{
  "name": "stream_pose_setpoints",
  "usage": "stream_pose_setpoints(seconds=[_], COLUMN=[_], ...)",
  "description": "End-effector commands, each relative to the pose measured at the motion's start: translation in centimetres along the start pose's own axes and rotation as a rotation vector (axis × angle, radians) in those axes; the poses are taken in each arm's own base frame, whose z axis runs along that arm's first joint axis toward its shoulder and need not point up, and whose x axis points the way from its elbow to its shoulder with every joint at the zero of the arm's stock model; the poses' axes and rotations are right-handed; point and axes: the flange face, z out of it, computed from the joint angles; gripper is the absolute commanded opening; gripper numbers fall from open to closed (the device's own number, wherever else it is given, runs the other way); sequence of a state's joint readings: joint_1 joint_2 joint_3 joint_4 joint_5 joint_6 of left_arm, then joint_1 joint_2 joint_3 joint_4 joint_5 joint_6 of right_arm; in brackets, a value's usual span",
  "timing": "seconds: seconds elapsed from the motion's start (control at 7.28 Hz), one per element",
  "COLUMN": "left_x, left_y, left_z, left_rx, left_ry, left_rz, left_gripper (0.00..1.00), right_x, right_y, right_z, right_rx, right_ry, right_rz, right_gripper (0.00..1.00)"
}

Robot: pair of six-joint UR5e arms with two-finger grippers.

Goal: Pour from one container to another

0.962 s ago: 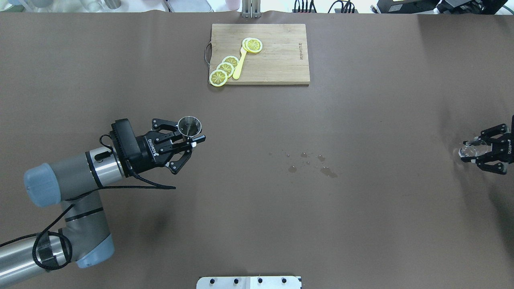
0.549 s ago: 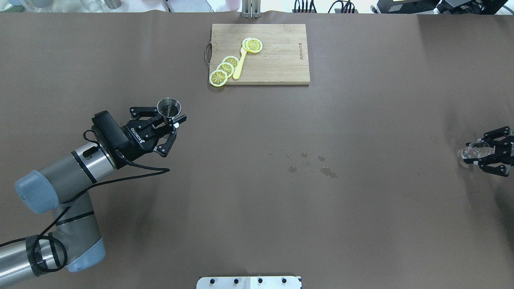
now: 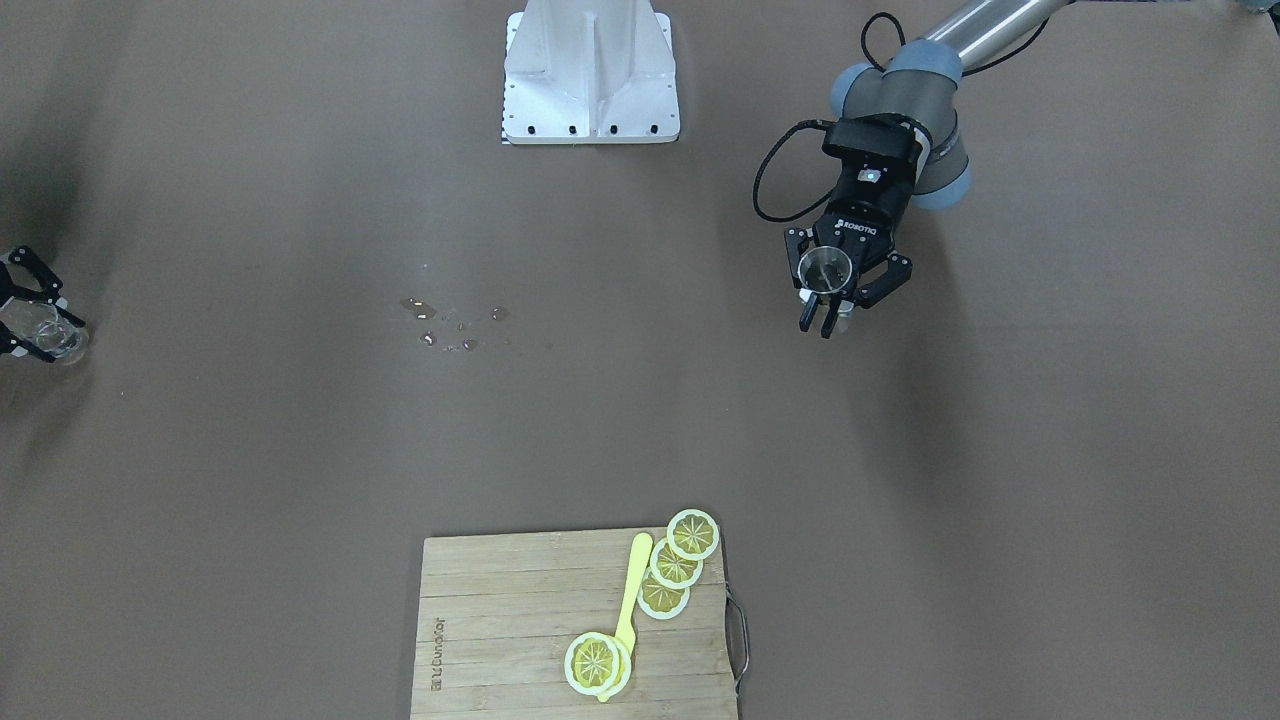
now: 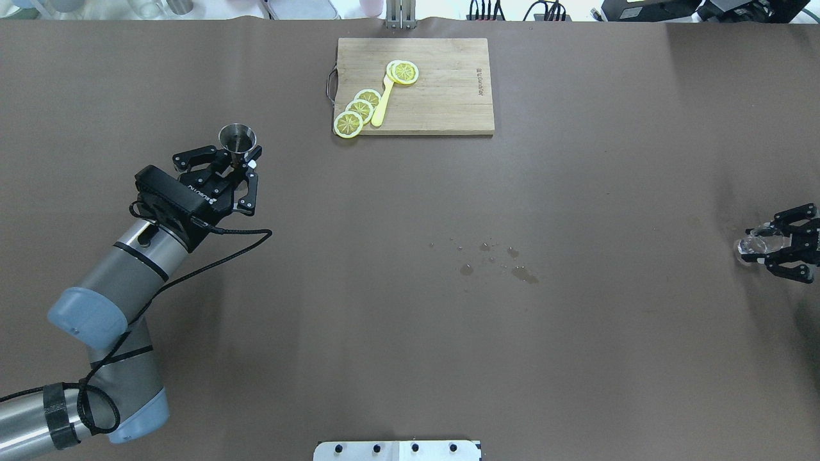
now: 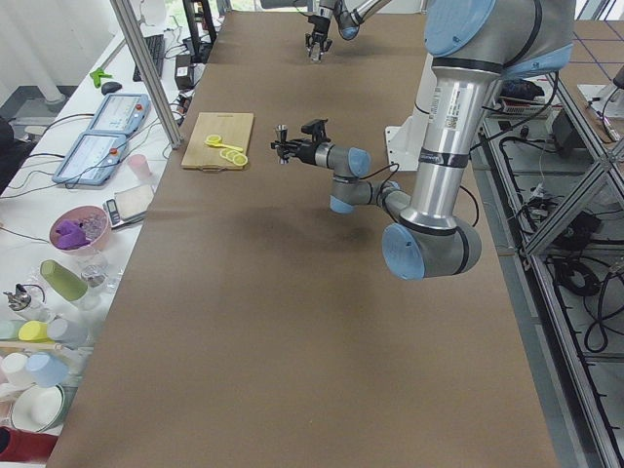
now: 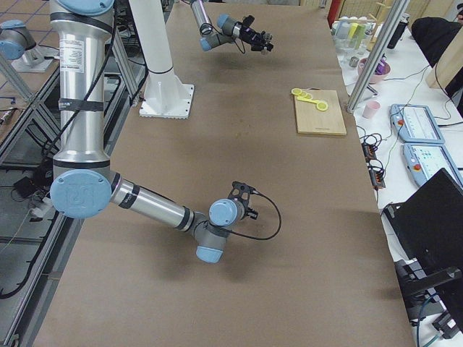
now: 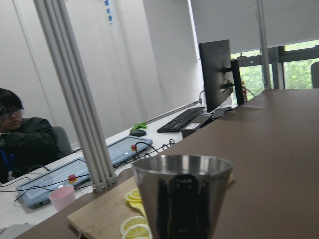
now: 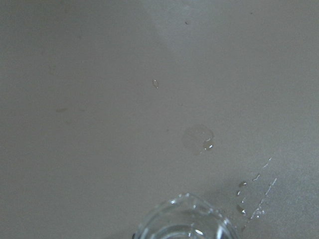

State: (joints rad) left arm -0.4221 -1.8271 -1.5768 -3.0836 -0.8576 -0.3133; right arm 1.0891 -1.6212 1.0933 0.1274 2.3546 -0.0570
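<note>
left end effector (image 4: 238, 159), clamped on the small conical steel cup (image 4: 237, 136), has carried it upright out to 10 o'clock while the right end effector (image 4: 763, 247) grips the clear glass tumbler (image 4: 748, 244) at 3 o'clock: well apart, pouring likely done.

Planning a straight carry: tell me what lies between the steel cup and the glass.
Overhead view: bare table cover from steel cup to glass. The cutting board lies just beyond that line, spilled droplets just nearer the robot.
</note>
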Motion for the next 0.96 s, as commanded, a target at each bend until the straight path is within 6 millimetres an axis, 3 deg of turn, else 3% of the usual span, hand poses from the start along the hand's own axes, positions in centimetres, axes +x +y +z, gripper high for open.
stream_pose_setpoints(seconds=[0.0, 0.27, 0.41, 0.55, 0.69, 0.82], left_x=[-1.0, -1.4, -1.5, -1.5, -1.2, -1.2], left_y=[1.2, 1.8, 2.5, 3.0, 3.6, 4.4], left_z=[0.2, 0.8, 1.3, 1.6, 2.2, 2.7], left_rx=[-0.031, -0.041, -0.051, -0.050, -0.062, -0.052], left_ry=[-0.153, -0.281, -0.359, -0.426, -0.474, -0.539], left_rz=[-0.049, -0.122, -0.163, -0.172, -0.189, -0.219], left_gripper=[0.00, 0.00, 0.00, 0.00, 0.00, 0.00], right_x=[0.0, 0.1, 0.0, 0.0, 0.0, -0.1], right_y=[0.4, 0.3, 0.6, 0.5, 0.6, 0.7], right_z=[0.0, 0.1, 0.1, 0.1, 0.1, 0.0], right_rx=[-0.004, -0.003, -0.006, -0.005, -0.006, 0.001], right_ry=[0.000, 0.000, 0.000, -0.002, -0.002, -0.002], right_rz=[0.004, 0.003, 0.008, 0.007, 0.008, 0.001], right_gripper=[0.00, 0.00, 0.07, 0.21, 0.94, 1.00])
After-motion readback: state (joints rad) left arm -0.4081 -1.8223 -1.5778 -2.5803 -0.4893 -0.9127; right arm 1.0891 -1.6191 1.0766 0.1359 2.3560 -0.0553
